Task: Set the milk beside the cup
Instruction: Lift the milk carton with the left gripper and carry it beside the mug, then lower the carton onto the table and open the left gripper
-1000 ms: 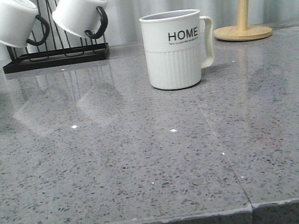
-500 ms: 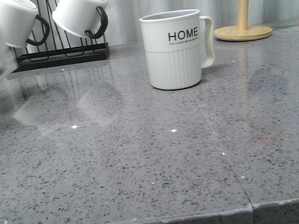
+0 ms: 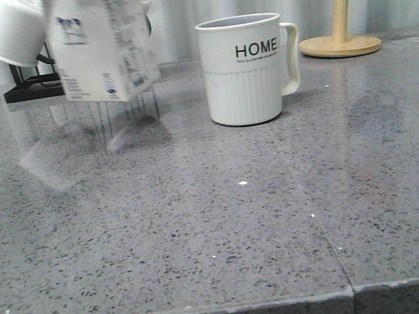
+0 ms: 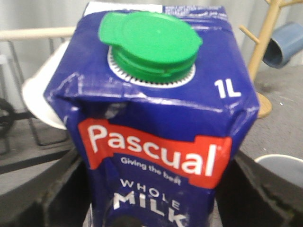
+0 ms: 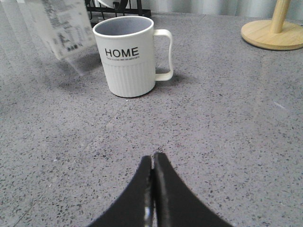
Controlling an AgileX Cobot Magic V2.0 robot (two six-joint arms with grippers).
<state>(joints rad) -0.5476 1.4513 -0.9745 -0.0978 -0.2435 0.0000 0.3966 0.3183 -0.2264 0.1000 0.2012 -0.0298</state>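
Now the milk (image 3: 102,43) has come far in from my left since half a second ago, and it hangs tilted above the table (image 3: 204,229), at about 9 o'clock from the cup (image 3: 247,68), near but not touching. My left gripper (image 4: 151,208) is pinching the carton on both sides. The right gripper (image 5: 152,189) has its fingers pressed together on nothing, with the cup at 12 o'clock from it. I judge that lowering and straightening the milk remain.
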